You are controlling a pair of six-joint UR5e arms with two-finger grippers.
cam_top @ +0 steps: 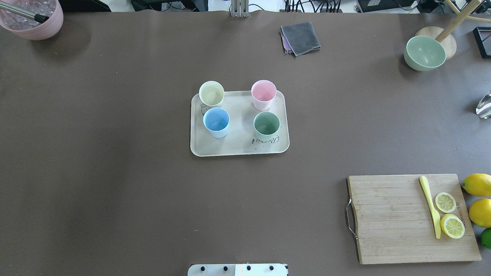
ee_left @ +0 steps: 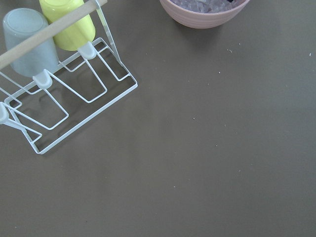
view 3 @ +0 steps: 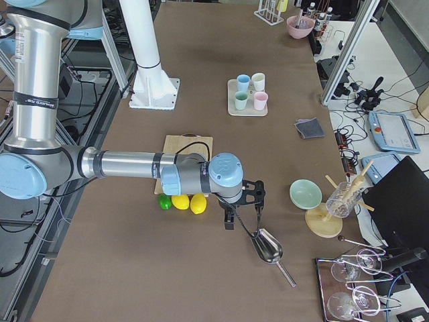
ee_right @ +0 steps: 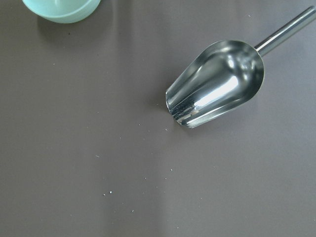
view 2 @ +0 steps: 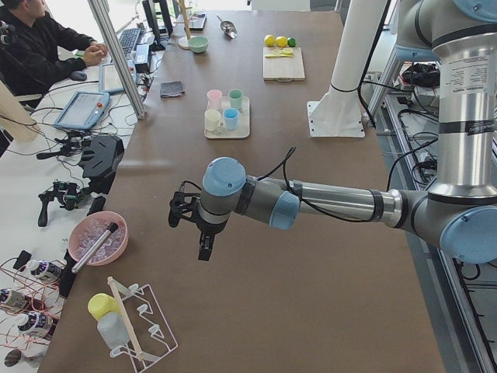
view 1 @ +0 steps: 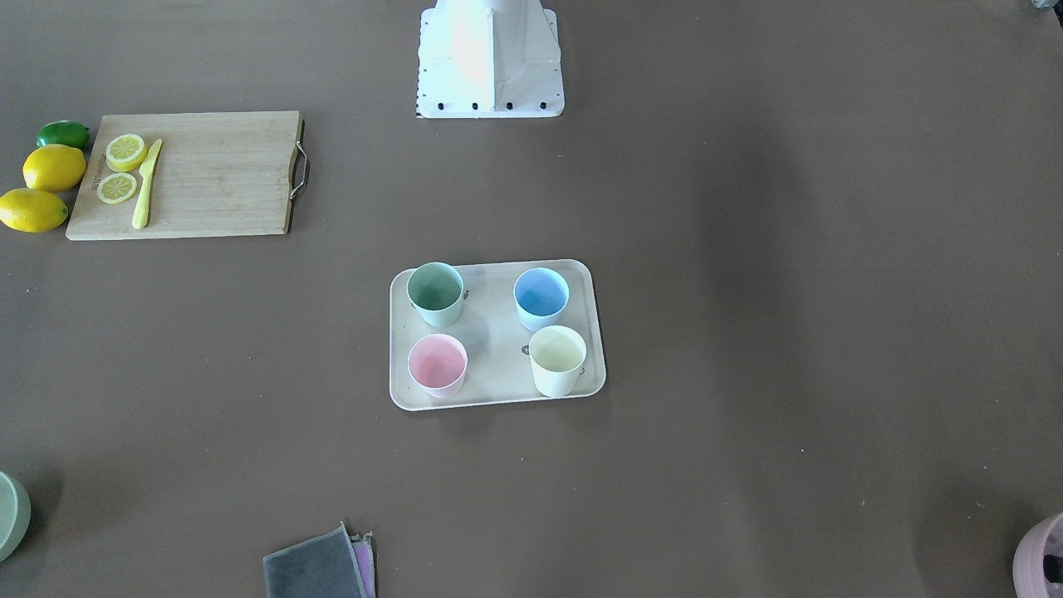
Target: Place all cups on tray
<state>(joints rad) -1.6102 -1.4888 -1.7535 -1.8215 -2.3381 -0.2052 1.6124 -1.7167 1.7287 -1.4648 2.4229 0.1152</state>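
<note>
Green cup (cam_top: 266, 123), blue cup (cam_top: 216, 120), cream-yellow cup (cam_top: 211, 93) and pink cup (cam_top: 263, 92) stand upright on tray (cam_top: 238, 147). Left gripper (view 2: 189, 233) and right gripper (view 3: 242, 216) are well apart from tray; both are wide open.

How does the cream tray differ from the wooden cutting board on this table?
The tray is cream with a raised rim; the cutting board is plain wood. The tray holds four cups; the board holds a knife and two lemon slices. Both are flat rectangles on the table.

Cutting board (cam_top: 387, 224), yellow knife (cam_top: 430, 207), grey cloth (cam_top: 302, 36)
</note>
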